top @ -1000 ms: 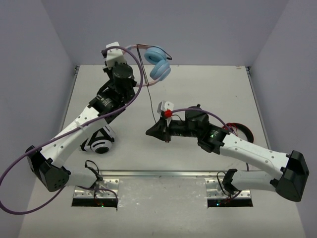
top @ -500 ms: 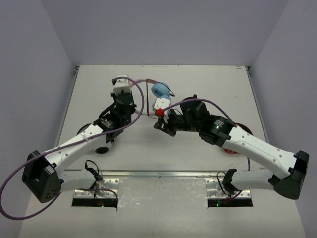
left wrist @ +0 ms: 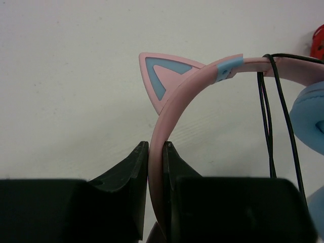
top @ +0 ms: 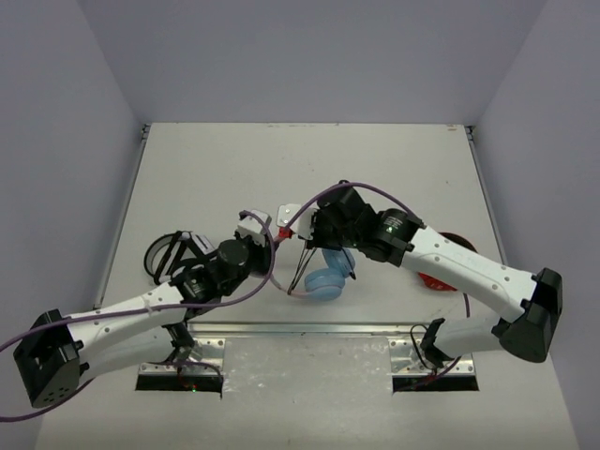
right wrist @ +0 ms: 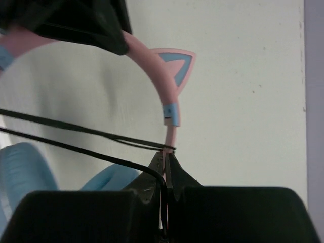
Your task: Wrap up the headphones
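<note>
The headphones have a pink headband (left wrist: 174, 101) with a cat ear (left wrist: 161, 80), light blue ear cups (top: 327, 278) and a thin black cable (left wrist: 273, 121). My left gripper (left wrist: 156, 147) is shut on the headband just below the cat ear. In the top view it (top: 269, 238) sits left of centre. My right gripper (right wrist: 166, 156) is shut on the cable, which is looped across the thin pink end of the band just above the fingertips and runs down between the jaws. In the top view it (top: 302, 241) is above the cups.
Black-and-white headphones (top: 173, 253) lie by my left arm. Red-and-black headphones (top: 441, 272) lie partly under my right arm and show in the left wrist view (left wrist: 319, 43). My left gripper's fingers (right wrist: 76, 20) show in the right wrist view. The table's near edge (top: 300, 326) is close.
My left gripper has carried the headphones from the far middle of the table toward the near edge. The grippers are now close together and the ear cups sit low near the front.
</note>
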Controlling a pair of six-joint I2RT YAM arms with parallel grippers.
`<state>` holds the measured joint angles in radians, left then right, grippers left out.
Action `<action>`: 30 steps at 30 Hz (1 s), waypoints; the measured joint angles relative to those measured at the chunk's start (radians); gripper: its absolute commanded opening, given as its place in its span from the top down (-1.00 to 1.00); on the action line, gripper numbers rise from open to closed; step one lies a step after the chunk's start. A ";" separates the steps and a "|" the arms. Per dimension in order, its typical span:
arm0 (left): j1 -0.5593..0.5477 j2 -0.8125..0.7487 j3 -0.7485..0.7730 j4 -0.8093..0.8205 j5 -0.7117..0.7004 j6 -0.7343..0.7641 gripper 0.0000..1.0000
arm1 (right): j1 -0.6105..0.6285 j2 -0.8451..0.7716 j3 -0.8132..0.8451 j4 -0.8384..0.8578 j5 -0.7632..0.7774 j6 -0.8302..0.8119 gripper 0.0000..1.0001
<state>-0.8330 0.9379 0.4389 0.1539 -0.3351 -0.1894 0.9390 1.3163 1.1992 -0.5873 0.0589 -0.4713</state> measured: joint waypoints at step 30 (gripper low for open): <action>-0.220 -0.238 0.173 -0.284 -0.289 -0.038 0.99 | -0.244 0.043 -0.055 0.135 -0.019 0.001 0.49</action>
<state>-1.0534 0.6994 0.6117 -0.1303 -0.6243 -0.2272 0.6949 1.3590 1.1442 -0.4522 0.0399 -0.4702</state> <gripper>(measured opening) 0.129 0.239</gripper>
